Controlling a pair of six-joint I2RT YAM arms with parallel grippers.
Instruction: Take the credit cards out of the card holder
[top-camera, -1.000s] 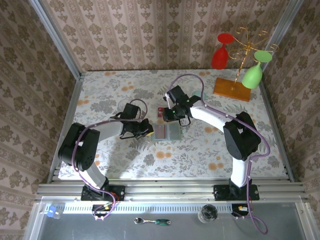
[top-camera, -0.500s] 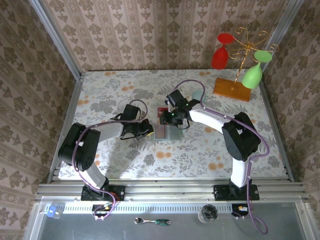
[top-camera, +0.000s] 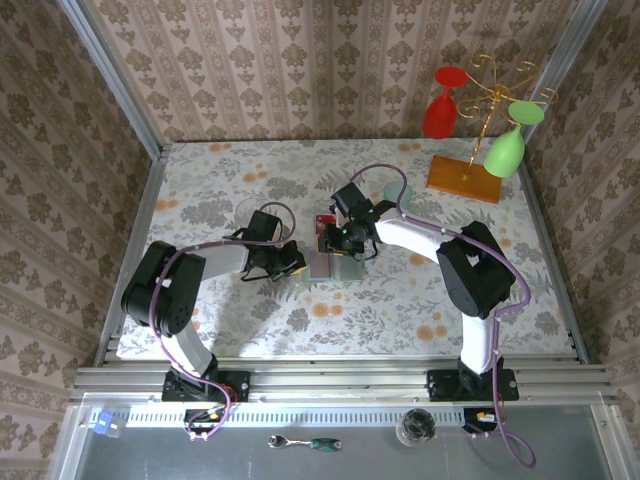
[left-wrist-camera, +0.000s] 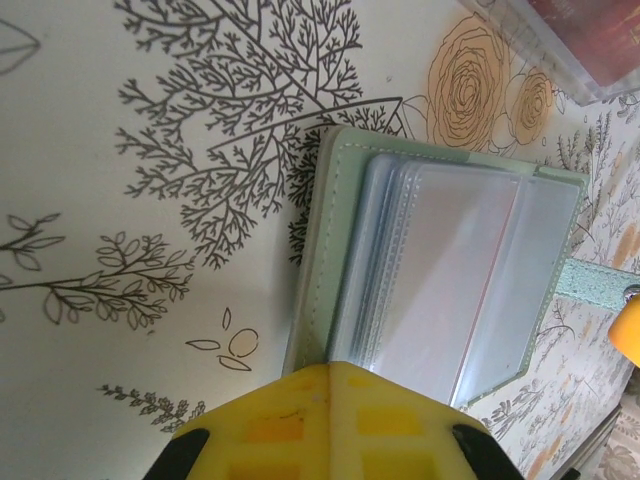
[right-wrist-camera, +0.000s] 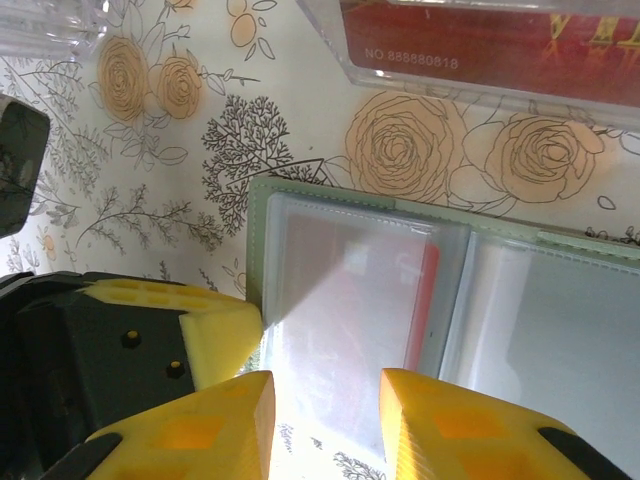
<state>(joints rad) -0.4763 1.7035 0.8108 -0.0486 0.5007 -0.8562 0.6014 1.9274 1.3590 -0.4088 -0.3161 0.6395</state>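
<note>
While the left gripper pins the card holder, fingers together and pressed on its left edge, the right gripper hangs over the left page with fingers apart, nothing between them. Holder lies open and flat mid-counter, clear sleeves facing up.

Step in hand, my read: pull the red card out of the left-page sleeve.

To do it well:
- Come down on the card's edge near the centre crease.
- Pinch card only, not the sleeve film.
- Drag it out low and flat along the pocket. Which side the pocket opens on is unclear from here.
- The left hold-down should stop the holder sliding. If the holder lifts with the pull, the grip likely has film in it.

Count:
- One card holder.
- One red card visible in a sleeve.
- One more red card in the clear tray, just far of the holder.
- Right page looks empty. Cannot tell whether more cards sit stacked in the sleeves.
</note>
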